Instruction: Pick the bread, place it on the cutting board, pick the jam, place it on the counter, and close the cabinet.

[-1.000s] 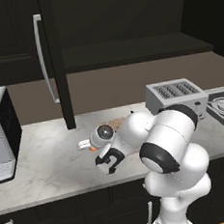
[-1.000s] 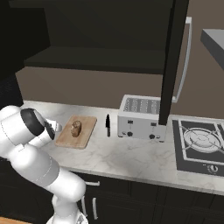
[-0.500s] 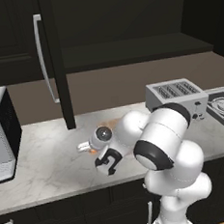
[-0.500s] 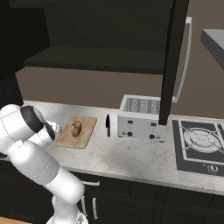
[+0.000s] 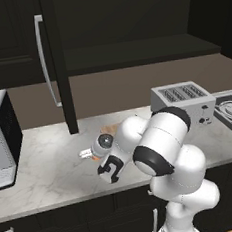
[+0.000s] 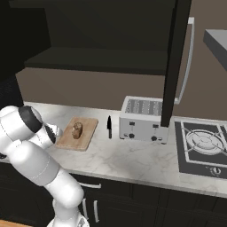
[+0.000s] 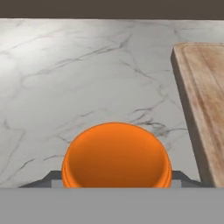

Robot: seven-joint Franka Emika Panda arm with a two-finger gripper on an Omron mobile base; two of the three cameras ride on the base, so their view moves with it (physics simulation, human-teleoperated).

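jam: orange, round, smooth (image 7: 116,155), at 6 o'clock, lower part hidden behind the gripper's grey band
gripper: dark finger tips (image 7: 50,177) peek out at the jar's left and right flanks, close against it; actual contact cannot be told
worktop: white-grey marble with dark veins (image 7: 78,74), spreading from 9 through 12 o'clock
board: light-brown wood with grain, raised rim (image 7: 199,100), at 3 o'clock, lying flat on the worktop
jam to board: apart, a strip of marble between them
far edge: dark band at 12 o'clock
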